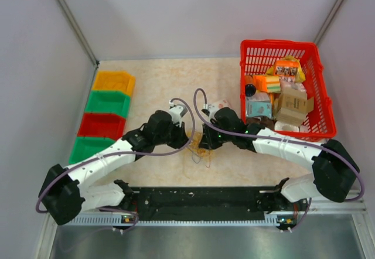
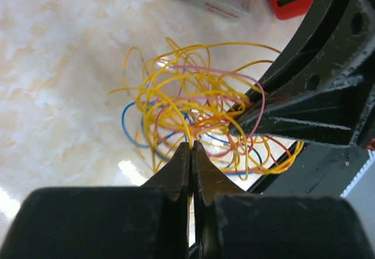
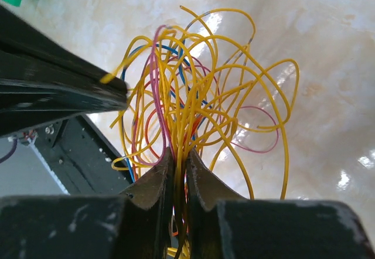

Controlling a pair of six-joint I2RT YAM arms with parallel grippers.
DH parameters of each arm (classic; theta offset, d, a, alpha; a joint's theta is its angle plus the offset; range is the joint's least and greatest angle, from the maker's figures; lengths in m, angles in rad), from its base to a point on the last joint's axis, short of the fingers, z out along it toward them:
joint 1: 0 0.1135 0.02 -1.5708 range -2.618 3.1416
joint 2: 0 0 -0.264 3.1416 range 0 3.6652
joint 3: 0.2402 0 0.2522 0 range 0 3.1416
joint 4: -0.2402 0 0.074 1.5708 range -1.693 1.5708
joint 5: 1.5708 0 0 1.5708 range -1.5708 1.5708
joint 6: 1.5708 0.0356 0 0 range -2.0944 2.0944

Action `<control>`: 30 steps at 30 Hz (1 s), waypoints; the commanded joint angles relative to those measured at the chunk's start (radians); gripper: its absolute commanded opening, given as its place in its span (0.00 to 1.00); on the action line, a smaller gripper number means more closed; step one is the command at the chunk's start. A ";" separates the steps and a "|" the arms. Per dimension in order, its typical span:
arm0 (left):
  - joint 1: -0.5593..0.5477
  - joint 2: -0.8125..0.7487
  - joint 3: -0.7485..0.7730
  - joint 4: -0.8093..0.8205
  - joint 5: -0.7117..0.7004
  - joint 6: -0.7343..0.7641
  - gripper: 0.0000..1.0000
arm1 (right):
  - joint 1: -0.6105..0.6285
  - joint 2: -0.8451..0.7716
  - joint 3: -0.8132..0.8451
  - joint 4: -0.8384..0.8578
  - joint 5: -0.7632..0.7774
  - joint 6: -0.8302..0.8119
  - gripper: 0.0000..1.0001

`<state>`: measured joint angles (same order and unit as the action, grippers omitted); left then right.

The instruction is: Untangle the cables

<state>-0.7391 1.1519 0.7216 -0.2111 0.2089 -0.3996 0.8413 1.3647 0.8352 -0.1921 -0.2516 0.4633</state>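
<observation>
While both arms meet at lower centre of the top view, the worktop [image 1: 158, 77] carries the cables [image 1: 199, 150] there in one knot. The right gripper [image 3: 179, 153] clamps a yellow bundle. The left gripper [image 2: 191, 147] pinches one yellow strand. Step in hand: gripping for separation. Next move, as judged: draw apart slowly.

The top camera looks down from above and behind the arms [image 1: 105, 159], far enough to show the whole counter [image 1: 164, 77]. Each wrist camera looks forward along its own claw, the left claw [image 2: 191, 149] and the right claw [image 3: 177, 153]. Both are very near the cables [image 3: 176, 95], by the near edge of the counter. All three views share this tangle, and each wrist view also shows the opposite claw.
</observation>
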 commanded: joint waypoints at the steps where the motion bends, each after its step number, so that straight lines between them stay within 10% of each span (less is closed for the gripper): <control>1: -0.003 -0.136 0.088 -0.086 -0.162 -0.008 0.00 | -0.005 0.014 0.019 -0.001 0.133 0.006 0.07; 6: -0.002 -0.380 0.111 -0.154 -0.315 -0.045 0.00 | -0.004 0.096 0.062 -0.090 0.290 0.011 0.28; 15: -0.002 -0.400 0.260 -0.146 -0.129 -0.157 0.00 | 0.011 -0.087 0.016 -0.017 0.195 -0.069 0.75; 24: -0.002 -0.377 0.424 -0.174 -0.094 -0.160 0.00 | 0.142 -0.181 -0.062 0.351 -0.003 -0.074 0.82; 30: -0.002 -0.353 0.556 -0.182 -0.066 -0.170 0.00 | 0.205 -0.043 -0.088 0.524 0.336 0.109 0.77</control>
<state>-0.7403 0.7841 1.1732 -0.4290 0.1001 -0.5545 1.0210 1.2301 0.7399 0.1753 -0.1223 0.4450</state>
